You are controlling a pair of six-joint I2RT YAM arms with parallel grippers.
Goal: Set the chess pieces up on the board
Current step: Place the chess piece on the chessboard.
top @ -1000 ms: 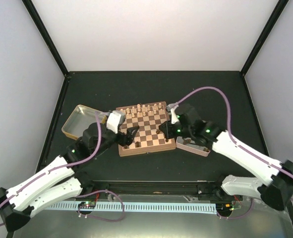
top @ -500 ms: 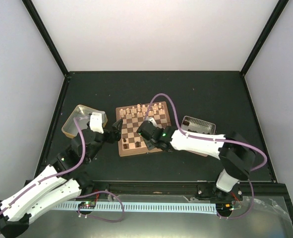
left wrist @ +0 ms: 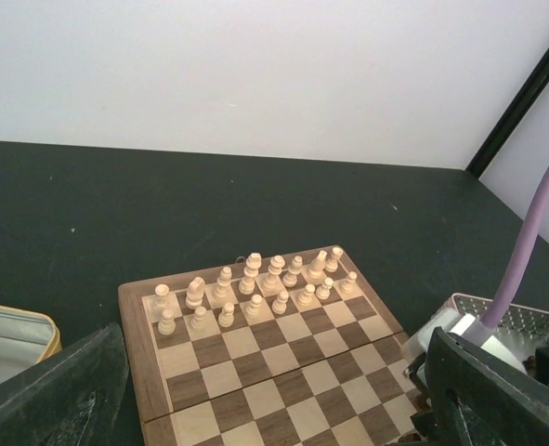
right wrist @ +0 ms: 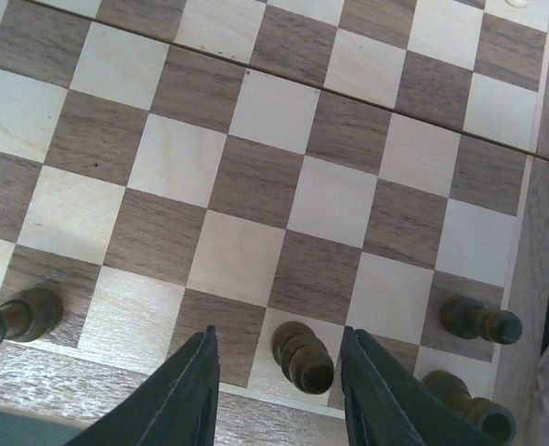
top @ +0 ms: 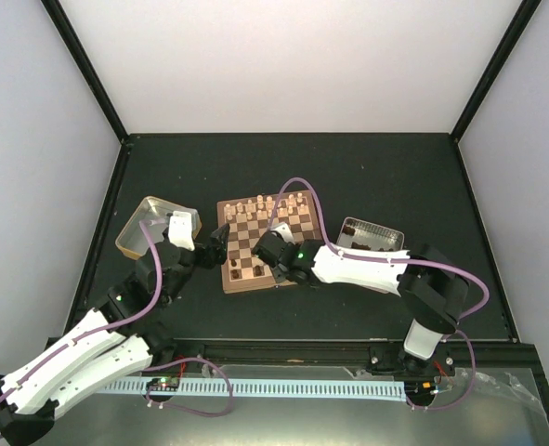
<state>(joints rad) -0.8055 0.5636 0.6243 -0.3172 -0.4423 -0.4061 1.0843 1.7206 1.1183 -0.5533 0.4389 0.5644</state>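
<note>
The board [top: 255,237] carries two rows of cream chess pieces [top: 267,205] on its far side, also clear in the left wrist view [left wrist: 255,286]. My right gripper [top: 267,254] is open over the board's near row. In the right wrist view its fingers [right wrist: 189,395] straddle an upright dark piece [right wrist: 304,358] with a gap on both sides. More dark pieces stand to the left [right wrist: 19,318] and right [right wrist: 478,320] in that row. My left gripper [top: 218,246] is open and empty at the board's left edge, its fingers [left wrist: 56,390] wide apart.
A yellow-rimmed metal tin [top: 137,232] lies left of the board, behind my left arm. A pink-rimmed tray [top: 385,232] with dark pieces in it lies right of the board. The right arm's purple cable loops over the board's right half.
My right gripper moved down to the middle of the board's near row. My left gripper drew back from the board's near left corner to its left edge.
</note>
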